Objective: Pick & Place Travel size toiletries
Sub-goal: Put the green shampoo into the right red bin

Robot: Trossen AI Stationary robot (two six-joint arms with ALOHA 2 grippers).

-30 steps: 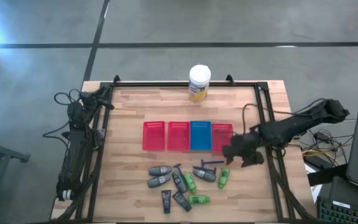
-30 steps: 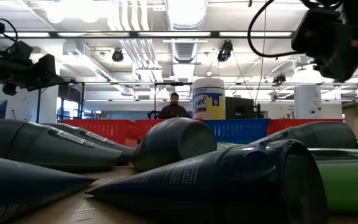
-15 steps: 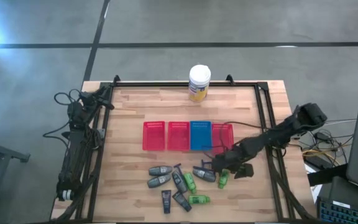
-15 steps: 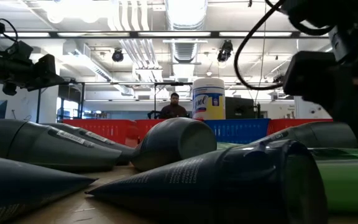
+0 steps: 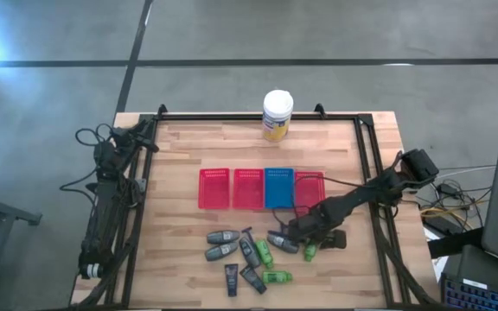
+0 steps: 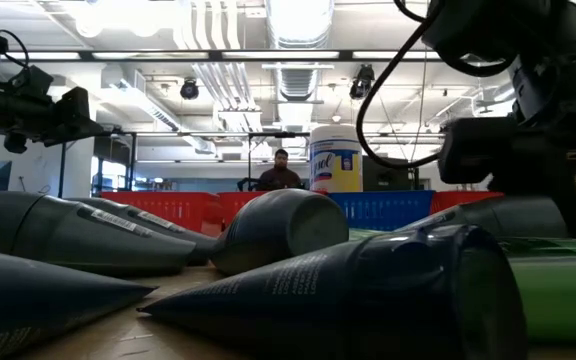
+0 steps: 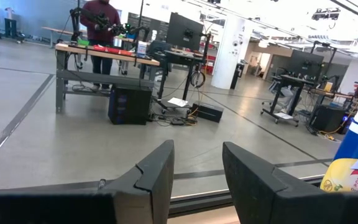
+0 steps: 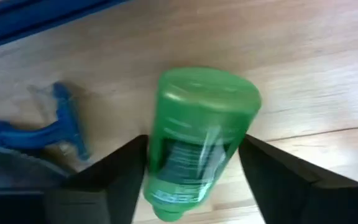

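Now at the grasp step. Right gripper [image 8: 191, 180] down over the green bottle [image 8: 201, 134], fingers [image 8: 114, 180] straddling it, one on each side, a sliver of wood showing between pads and plastic; not yet clamped, so counted as spread around the bottle, not holding it. Bottle lying flat on the table [image 5: 180, 147], cap end pointing back toward the wrist. Blue T-shaped stick [image 8: 64, 127] just beside the bottle, apart from it, close to one finger.

Seen from above: right gripper [image 5: 305, 238] low at the green bottle [image 5: 310, 251], at the edge of the toiletry cluster nearest the right arm. Grey oval bottle [image 5: 284, 242] touching or nearly touching that green bottle on its far side from the arm. Rest of the toiletries (grey, green, black) scattered near it, farther from the arm. Red trays [image 5: 214, 188] and blue tray [image 5: 278, 188] in a row just beyond the bottle, toward the white-lidded jar [image 5: 277, 115].

To do well: close centred on the bottle's body, squarely across its width, to stop it rolling or squirting out. Keep the finger clear of the stick. Lift straight up before travelling, so the grey neighbour stays undisturbed.

Left gripper [image 7: 194, 180] parked well away from the bottle at the table's edge, fingers narrowly parted, nothing between them.
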